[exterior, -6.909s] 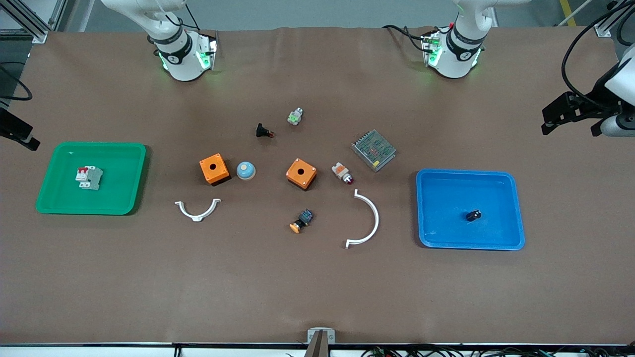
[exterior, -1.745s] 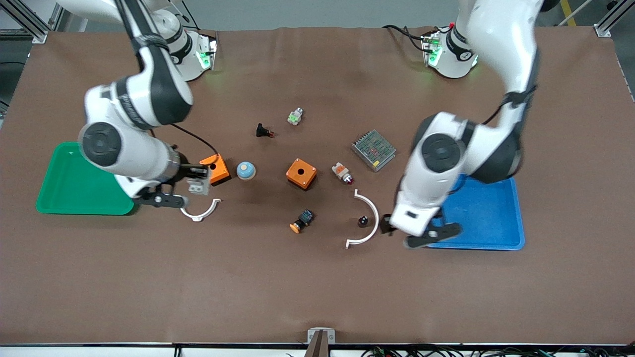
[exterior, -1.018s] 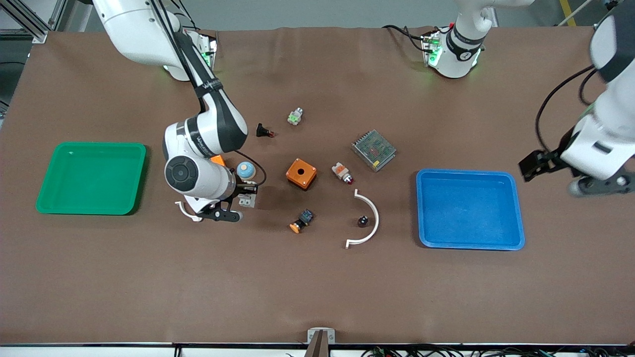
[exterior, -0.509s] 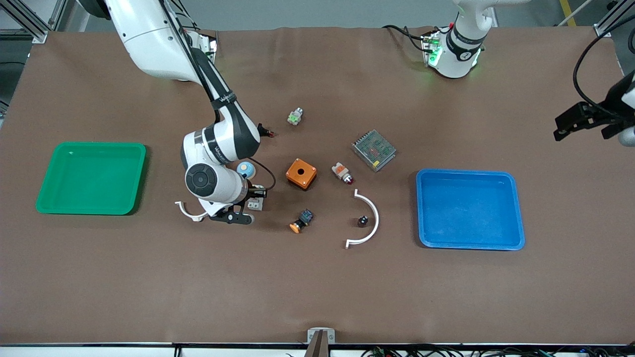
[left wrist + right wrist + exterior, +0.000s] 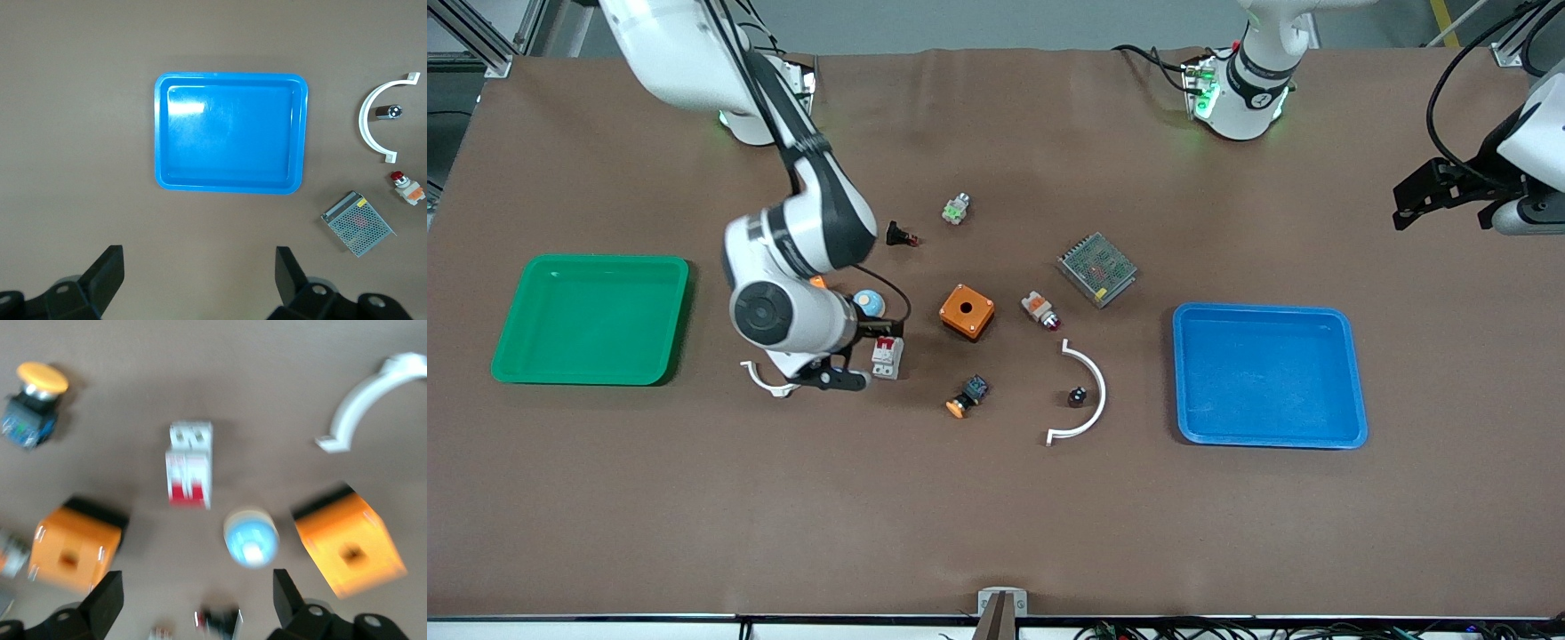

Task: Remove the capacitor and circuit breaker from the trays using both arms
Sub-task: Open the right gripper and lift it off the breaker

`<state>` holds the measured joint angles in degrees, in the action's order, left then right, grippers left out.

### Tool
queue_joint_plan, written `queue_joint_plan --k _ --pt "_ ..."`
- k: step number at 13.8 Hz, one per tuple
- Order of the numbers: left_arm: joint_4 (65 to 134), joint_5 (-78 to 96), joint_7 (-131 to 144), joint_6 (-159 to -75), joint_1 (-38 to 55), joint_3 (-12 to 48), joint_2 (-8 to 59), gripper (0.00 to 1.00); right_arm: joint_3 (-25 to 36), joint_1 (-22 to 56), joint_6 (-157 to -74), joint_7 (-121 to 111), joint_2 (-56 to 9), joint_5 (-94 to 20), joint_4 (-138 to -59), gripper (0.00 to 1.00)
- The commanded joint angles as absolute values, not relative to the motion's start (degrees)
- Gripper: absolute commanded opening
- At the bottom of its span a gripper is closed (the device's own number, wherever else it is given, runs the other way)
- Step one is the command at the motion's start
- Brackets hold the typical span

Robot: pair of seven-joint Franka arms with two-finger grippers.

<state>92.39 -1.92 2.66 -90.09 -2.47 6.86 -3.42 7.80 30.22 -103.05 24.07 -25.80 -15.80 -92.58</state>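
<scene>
Front view covers the whole bench (image 5: 996, 533): green tray (image 5: 591, 318) at the right arm's end, blue tray (image 5: 1270, 375) at the left arm's end, both with nothing in them. Left wrist view looks straight down on the blue tray (image 5: 230, 132), the capacitor (image 5: 387, 112) inside the larger white arc (image 5: 373, 117), the white-orange part (image 5: 408, 189) and the mesh-topped box (image 5: 357, 223). Right wrist view gives the only close look at the breaker (image 5: 189, 463), red levers toward the blue dome (image 5: 251, 537), between two orange boxes (image 5: 75, 543), with the orange-button part (image 5: 32, 403) and the small white arc (image 5: 370, 400) nearby.

Right claw (image 5: 871, 351) sits low over the bench middle, fingers spread wide, holding nothing; breaker (image 5: 887, 356) lies on the bench just beside it, between the fingers in the wrist view, no contact visible.

Left claw (image 5: 1449, 191) is up high off the left arm's end of the bench, wide open, empty. Capacitor (image 5: 1078, 396) rests on the bench inside the arc (image 5: 1085, 391), close beside it, between the orange-button part (image 5: 967, 396) and the blue tray.
</scene>
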Motion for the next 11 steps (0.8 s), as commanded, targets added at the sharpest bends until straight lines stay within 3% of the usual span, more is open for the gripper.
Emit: queue_joint_plan --k 1,5,11 --pt "94.0 -1.1 2.8 -90.6 -3.6 8.5 -5.4 1.00 10.6 29.5 -94.0 24.3 -10.9 -14.4 -98.4 1.00" --pt "93.9 -1.1 3.8 -89.9 -3.5 9.9 -5.4 1.00 11.5 25.9 -89.0 23.4 0.9 -6.0 -101.4 1.00" --pt "93.3 2.0 4.1 -89.7 -3.8 9.7 -5.0 1.00 11.6 12.7 -88.9 11.9 3.5 -4.7 -100.5 1.00"
